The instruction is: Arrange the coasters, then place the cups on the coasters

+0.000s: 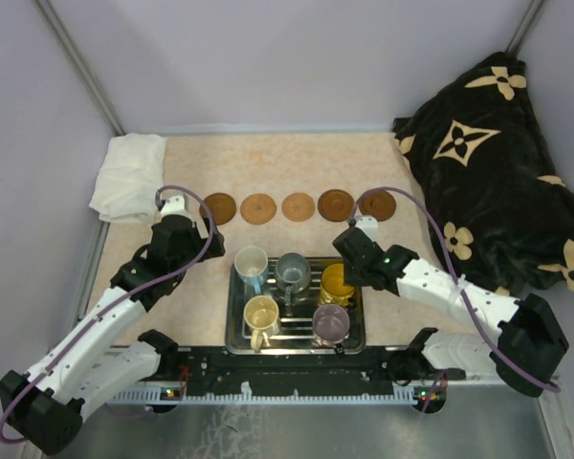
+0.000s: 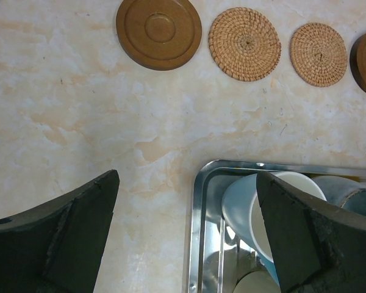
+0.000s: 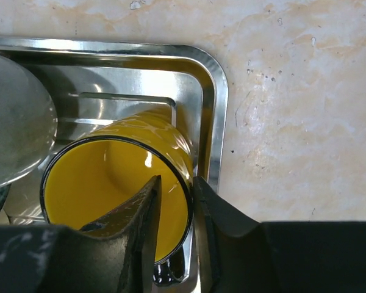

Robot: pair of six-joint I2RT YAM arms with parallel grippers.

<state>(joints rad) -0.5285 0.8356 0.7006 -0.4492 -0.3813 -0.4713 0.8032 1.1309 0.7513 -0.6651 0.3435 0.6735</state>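
Observation:
Five round brown coasters lie in a row across the table, from the dark one at the left to the one at the right; the left wrist view shows a wooden coaster and two woven ones. Five cups stand in the steel tray: white-blue, grey-blue, orange-yellow, cream and purple-grey. My right gripper is closing on the orange-yellow cup's rim, one finger inside and one outside. My left gripper hangs open over the tray's left edge, beside the white-blue cup.
A folded white cloth lies at the back left. A black cushion with cream flowers fills the back right. The tray's raised rim runs right beside the orange-yellow cup. Grey walls close in the table.

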